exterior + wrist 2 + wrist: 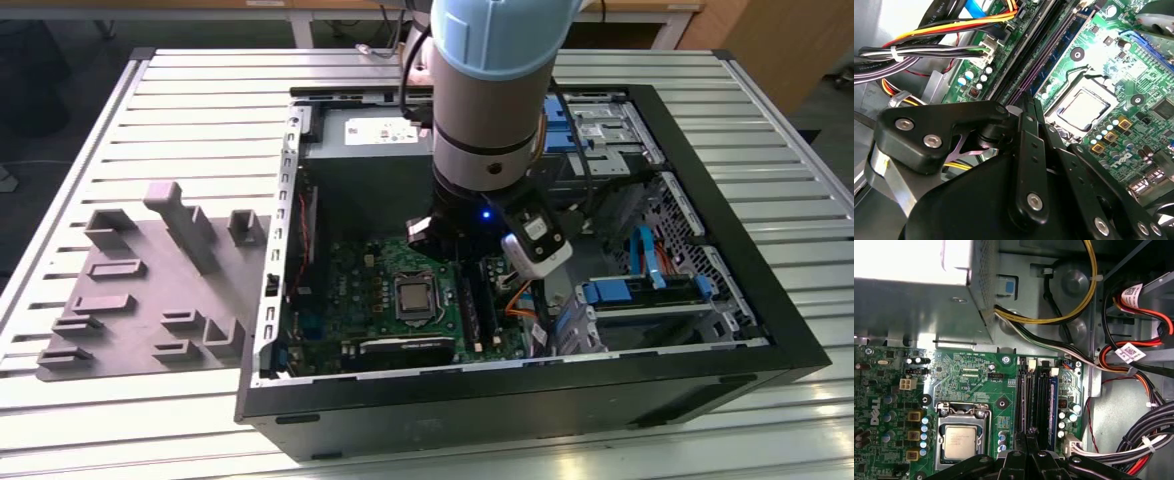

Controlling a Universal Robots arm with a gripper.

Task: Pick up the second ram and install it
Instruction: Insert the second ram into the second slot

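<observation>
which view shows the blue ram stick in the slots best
The first wrist view: the long thin blue ram stick stands seated in one black slot beside the processor socket, most of its length visible. The second wrist view shows it obliquely, partly behind the pincer. In the exterior view the arm covers the far end of the slots.

Computer case (747,330): open, on a slatted counter (200,100).
Motherboard (969,375): green, with a silver processor (960,442).
Grey fixture (147,290): beside the case.
</observation>
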